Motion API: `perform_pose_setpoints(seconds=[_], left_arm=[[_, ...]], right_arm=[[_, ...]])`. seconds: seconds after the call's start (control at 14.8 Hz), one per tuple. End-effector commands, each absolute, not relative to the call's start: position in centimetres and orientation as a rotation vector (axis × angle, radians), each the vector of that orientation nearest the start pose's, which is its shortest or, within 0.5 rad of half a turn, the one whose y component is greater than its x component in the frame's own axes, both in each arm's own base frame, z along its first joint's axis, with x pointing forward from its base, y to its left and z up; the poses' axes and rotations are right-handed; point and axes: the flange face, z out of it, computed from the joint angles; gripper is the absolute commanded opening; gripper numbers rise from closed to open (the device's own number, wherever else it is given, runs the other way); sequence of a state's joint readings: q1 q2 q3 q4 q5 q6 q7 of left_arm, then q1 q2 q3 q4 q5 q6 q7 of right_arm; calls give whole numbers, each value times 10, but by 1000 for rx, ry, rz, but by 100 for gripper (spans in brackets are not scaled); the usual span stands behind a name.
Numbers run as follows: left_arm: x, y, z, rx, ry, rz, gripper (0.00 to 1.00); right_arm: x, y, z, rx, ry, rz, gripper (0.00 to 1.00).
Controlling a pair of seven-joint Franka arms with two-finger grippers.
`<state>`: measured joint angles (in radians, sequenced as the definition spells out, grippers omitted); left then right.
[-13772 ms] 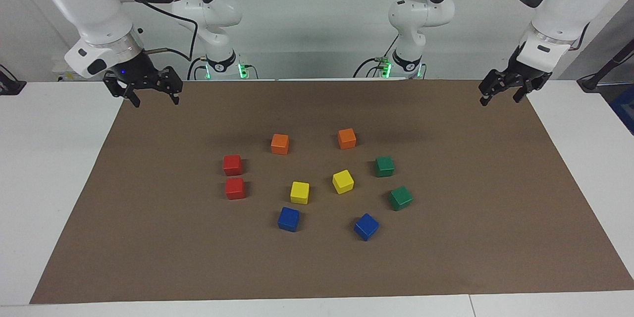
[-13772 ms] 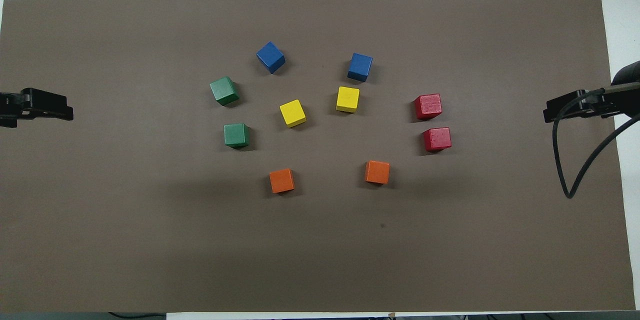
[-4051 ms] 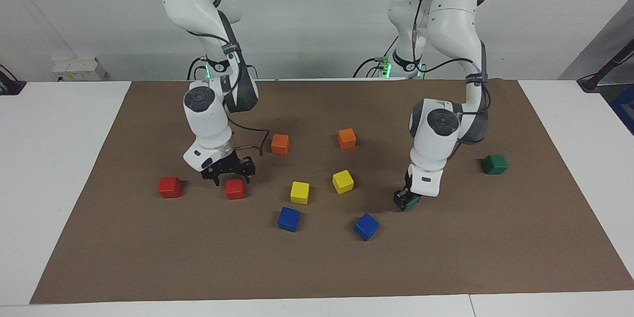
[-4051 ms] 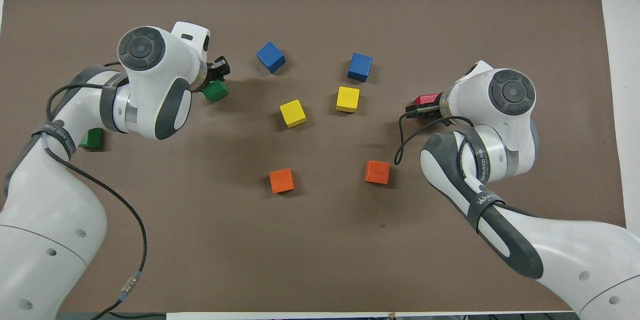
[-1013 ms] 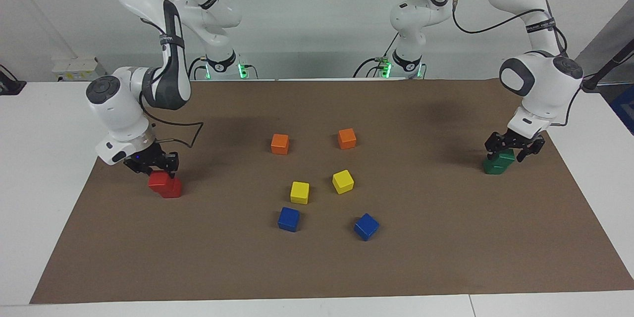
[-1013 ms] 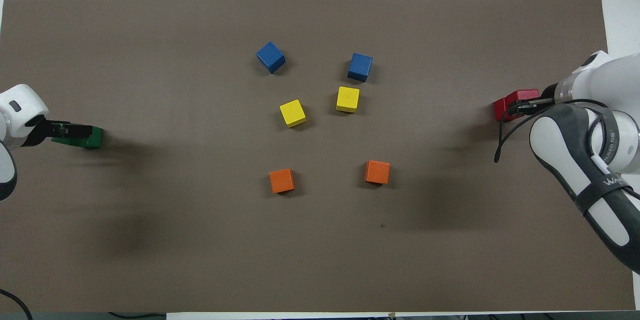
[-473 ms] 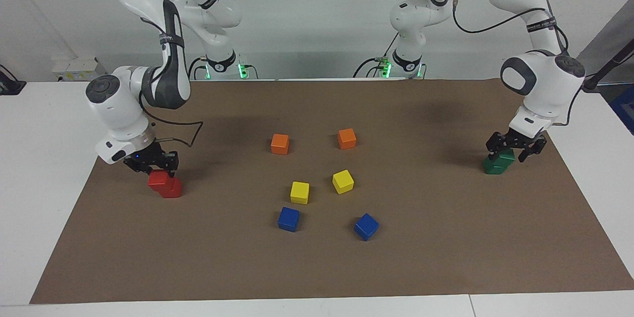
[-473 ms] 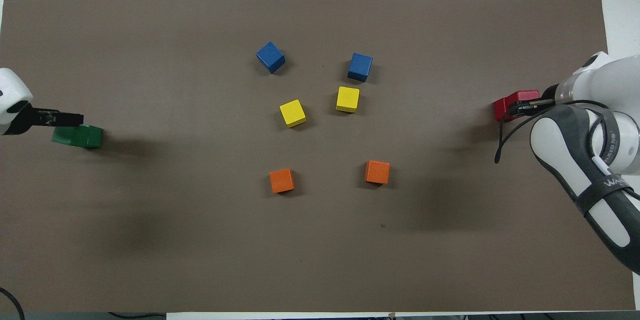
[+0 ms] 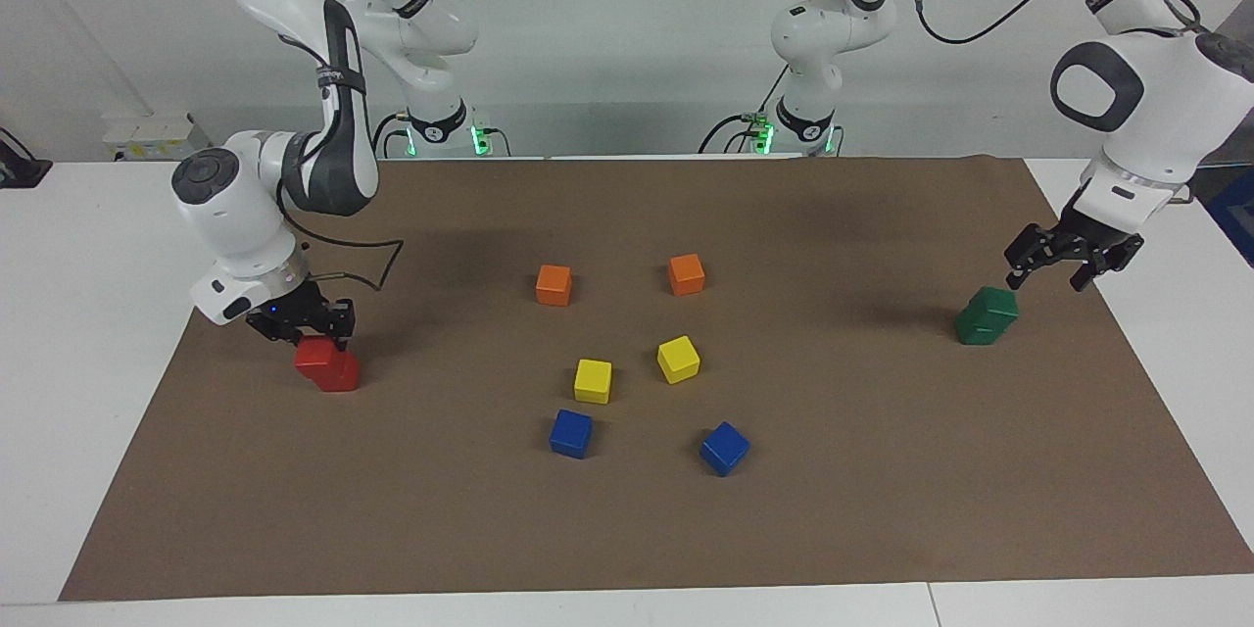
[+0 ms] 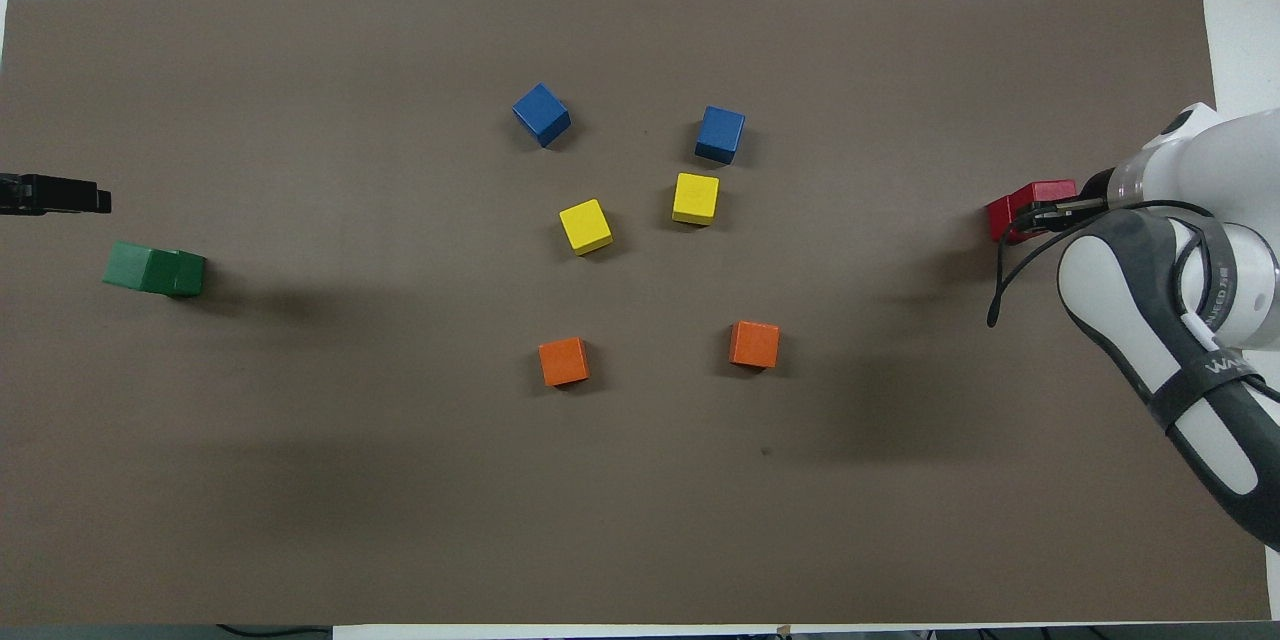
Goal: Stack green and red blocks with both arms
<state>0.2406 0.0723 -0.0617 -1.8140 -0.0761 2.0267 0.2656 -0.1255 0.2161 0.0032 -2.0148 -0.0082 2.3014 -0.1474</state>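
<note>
Already the green blocks point(image 9: 987, 315) stand stacked at the brown mat's point(image 9: 882, 529) left-arm end; left gripper point(image 9: 1070, 265) hangs open above (released). At the mat's other end, right gripper point(image 9: 300, 325) clasps the upper red block point(image 9: 315, 353), stacked askew, unreleased

txt: "WANEED" partly legible | on right arm strap point(image 10: 1215, 365)

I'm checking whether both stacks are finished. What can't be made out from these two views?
- Right gripper on the upper red block: facing view, whether it grips or has let go is too small to tell.
- Lower red block: overhead view, mostly hidden under the upper one.
- Left gripper: overhead view, cut off by the edge beside the green stack.
</note>
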Motion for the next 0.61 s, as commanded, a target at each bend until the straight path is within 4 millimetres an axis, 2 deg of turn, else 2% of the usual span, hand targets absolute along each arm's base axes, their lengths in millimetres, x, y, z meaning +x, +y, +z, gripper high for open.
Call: perform_pose_setpoints(seconds=[0.0,0.14,0.2,0.27,0.34,0.41,0.54], left_arm=[[566,85,542,-3197,-43,-207,100],[560,79,557,-3202,-129,-170,100],[559,70,568,-3208,-149,-143,100],[558,67,575,-3204,-186,-106,100],[556,63,582,-3171,-215,-89,100],[555,52,586,-3161,-225,-65,100],[550,46,593,-3160,-250,-27,100]], right_arm=[[586,-72,357,-3150,-53,-141,0],[586,-72,357,-3149,-49,-142,0],[587,-72,357,-3150,-53,-144,0],[587,-71,357,-3150,-53,-144,32],[587,-70,357,-3150,-51,-144,75],[588,-70,358,-3150,-34,-149,97],[588,-70,358,-3150,-24,-151,100]])
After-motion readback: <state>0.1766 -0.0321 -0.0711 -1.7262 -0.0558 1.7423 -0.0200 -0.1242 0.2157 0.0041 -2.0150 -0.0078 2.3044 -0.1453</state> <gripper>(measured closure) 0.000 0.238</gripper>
